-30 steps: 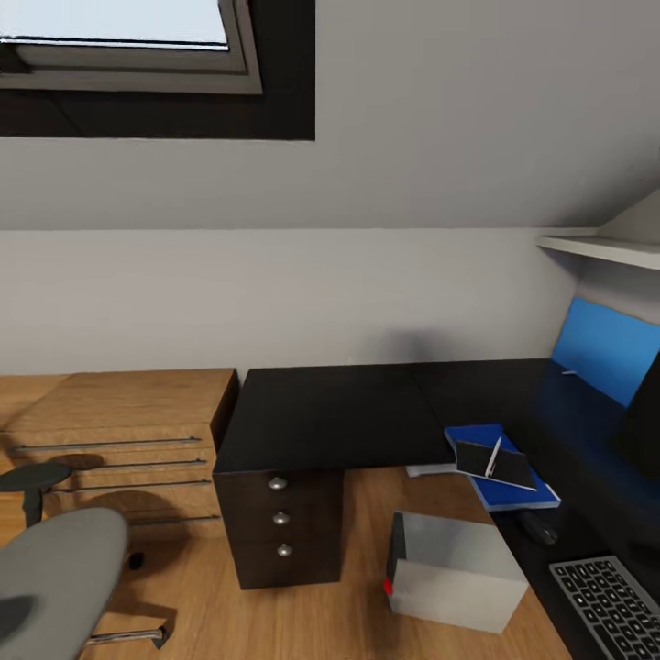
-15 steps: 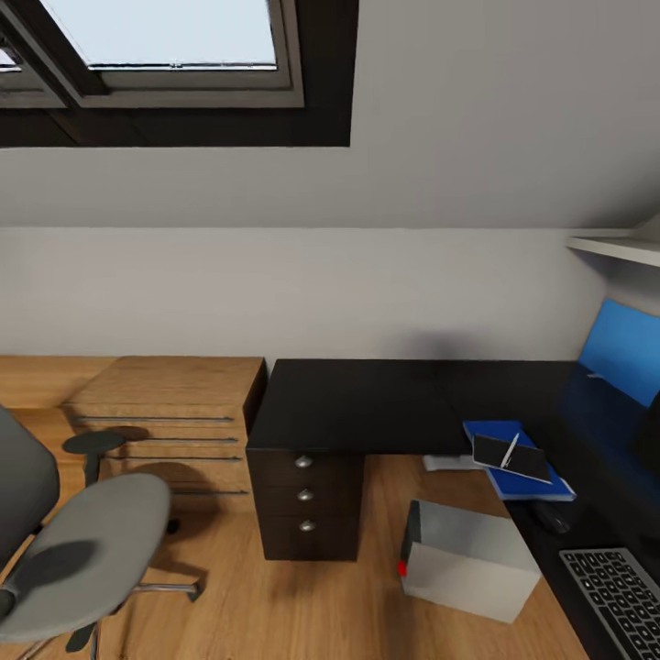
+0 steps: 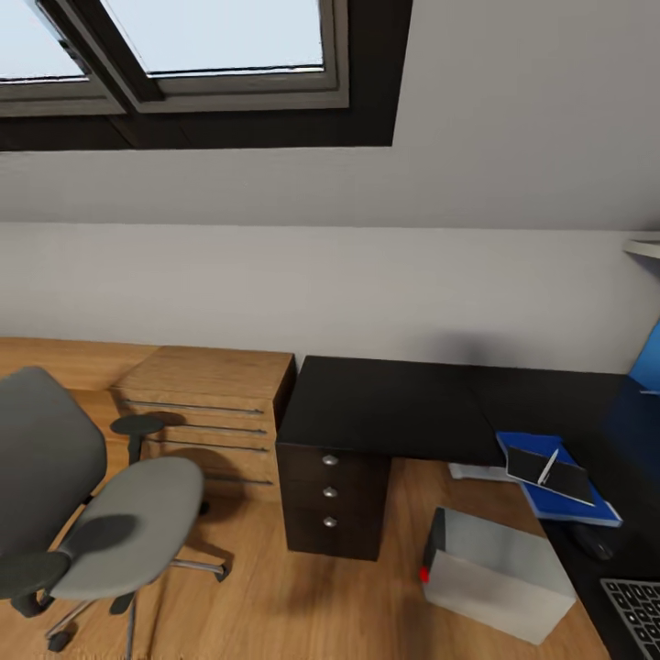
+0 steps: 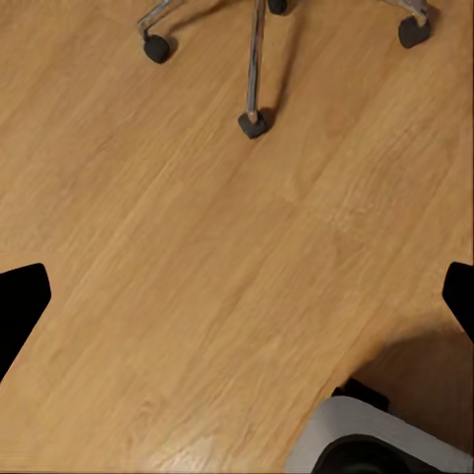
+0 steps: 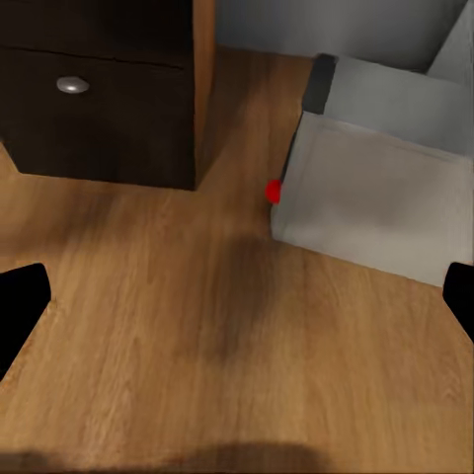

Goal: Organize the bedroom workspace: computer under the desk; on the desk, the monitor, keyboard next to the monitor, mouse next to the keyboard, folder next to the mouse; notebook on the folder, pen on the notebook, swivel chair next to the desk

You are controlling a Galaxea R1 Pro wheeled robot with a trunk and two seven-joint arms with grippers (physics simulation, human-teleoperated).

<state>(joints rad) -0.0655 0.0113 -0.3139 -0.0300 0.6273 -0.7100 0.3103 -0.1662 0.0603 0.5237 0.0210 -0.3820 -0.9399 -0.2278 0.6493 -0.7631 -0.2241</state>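
1. Both hands are seen with fingers spread apart and nothing between them: the left hand (image 4: 237,296) over bare wooden floor (image 4: 197,247), the right hand (image 5: 237,296) near the computer (image 5: 370,188).
2. On the black surface (image 3: 394,408), the notebook (image 3: 548,472) lies on the blue folder (image 3: 587,506), with what seems to be a pen (image 3: 547,467) on top.
3. A keyboard (image 3: 637,612) corner is seen nearby.
4. The swivel chair (image 3: 82,513) stands well apart, beside a wooden chest (image 3: 211,403).

black drawer cabinet (image 3: 332,500) beside wood dresser (image 3: 215,417) (skylight (image 3: 183,37) above)
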